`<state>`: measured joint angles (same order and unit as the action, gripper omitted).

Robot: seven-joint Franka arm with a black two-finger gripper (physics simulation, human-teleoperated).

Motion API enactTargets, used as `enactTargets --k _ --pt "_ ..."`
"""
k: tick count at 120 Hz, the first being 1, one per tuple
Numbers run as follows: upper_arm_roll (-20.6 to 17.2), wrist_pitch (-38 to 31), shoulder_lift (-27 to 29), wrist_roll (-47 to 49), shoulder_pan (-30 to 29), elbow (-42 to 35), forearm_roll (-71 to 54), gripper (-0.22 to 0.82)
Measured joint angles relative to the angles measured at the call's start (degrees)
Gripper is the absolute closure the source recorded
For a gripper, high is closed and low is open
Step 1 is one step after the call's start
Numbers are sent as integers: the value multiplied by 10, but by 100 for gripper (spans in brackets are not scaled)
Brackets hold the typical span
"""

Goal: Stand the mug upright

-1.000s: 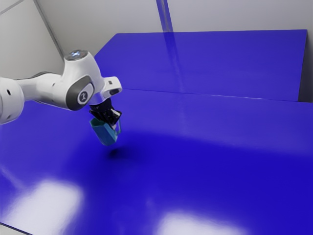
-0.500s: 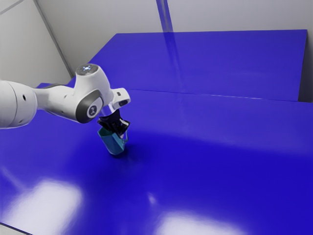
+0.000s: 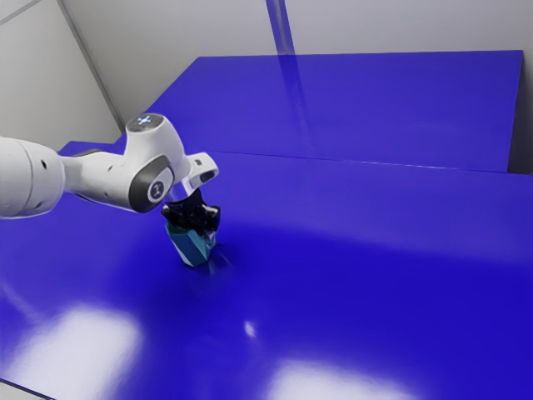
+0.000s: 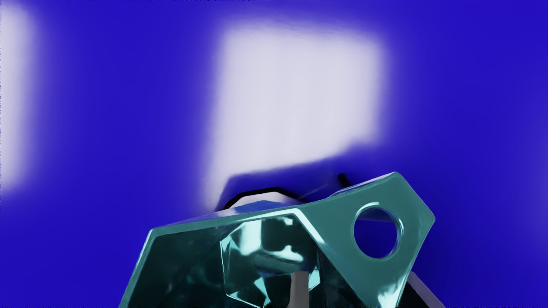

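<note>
Teal mug point(image 4: 274, 252) below parted fingers point(image 3: 209, 220), one inside its mouth, one outside.

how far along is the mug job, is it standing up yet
Mostly done, it seems: the mug is mouth up, its base down at the table, though I can't tell whether it sits quite flat. In hand: the gripper looks open around its wall, one finger inside, the other out past the handle. Left: probably just backing clear.

White arm point(image 3: 93, 177) reaches over blue table point(image 3: 358, 275); teal mug point(image 3: 188, 246) beneath its end; pale wall point(image 3: 400, 25) behind.
</note>
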<state>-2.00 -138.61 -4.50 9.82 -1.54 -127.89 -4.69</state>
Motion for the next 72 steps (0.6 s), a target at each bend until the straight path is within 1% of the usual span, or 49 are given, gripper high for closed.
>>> enactTargets --k 6,13,28,41,52,72 --pt "0 2 7 0 0 0 3 37" --pt "0 5 17 -1 -1 0 6 28" --pt "-13 23 51 -2 -11 1 8 15" --pt "-19 46 76 -3 -12 8 10 9" --pt "-23 64 98 -3 0 22 10 6" --pt "-24 128 100 -12 14 101 4 3"
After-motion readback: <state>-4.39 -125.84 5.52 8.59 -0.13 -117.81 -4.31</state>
